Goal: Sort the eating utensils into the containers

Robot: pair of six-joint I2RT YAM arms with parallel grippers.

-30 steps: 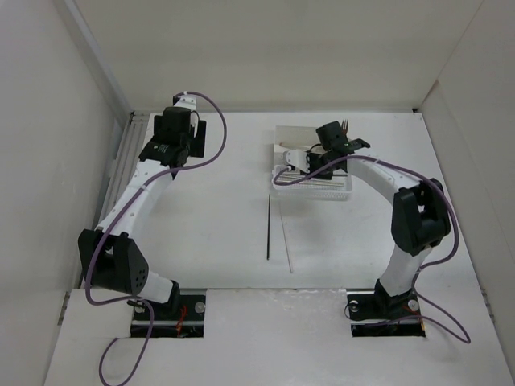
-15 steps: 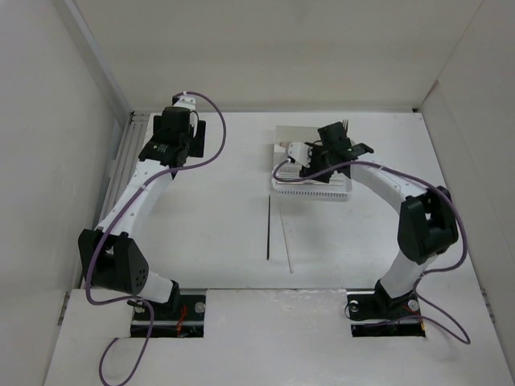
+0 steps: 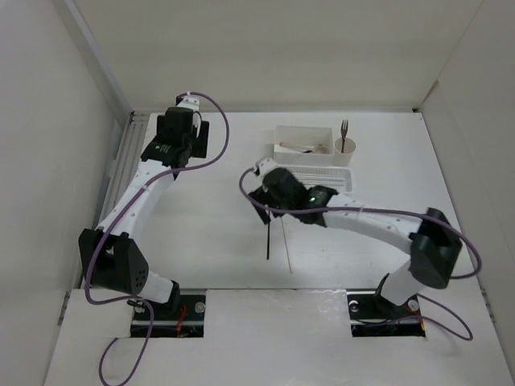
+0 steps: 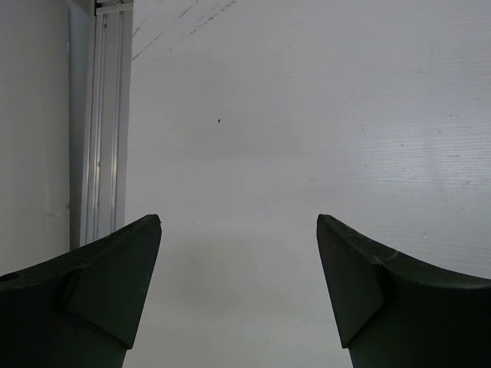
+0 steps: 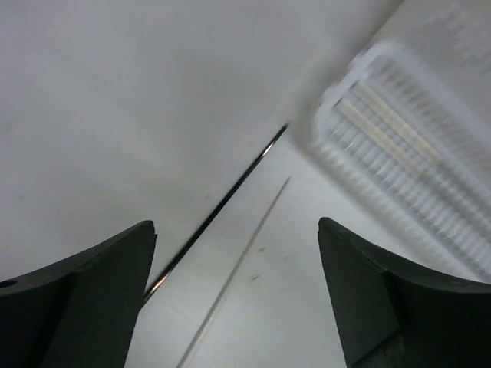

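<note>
Two strays on the tabletop (image 3: 213, 233): dark chopstick (image 3: 266, 241) beside pale chopstick (image 3: 286, 248), near the tray (image 3: 348, 178). My right end effector (image 5: 235, 224) hovers over their far tips, wide open, empty. Left end effector (image 4: 238, 218) gapes empty too.

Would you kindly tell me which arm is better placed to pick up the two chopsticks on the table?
Right: the open right pincer hovers over the dark chopstick and pale chopstick; the left pincer is far off.

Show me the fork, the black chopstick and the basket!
fork (image 3: 344, 134): top view, on its handle.
black chopstick (image 3: 266, 244): top view, middle of its shaft.
basket (image 3: 349, 177): top view, its right end rim.
</note>
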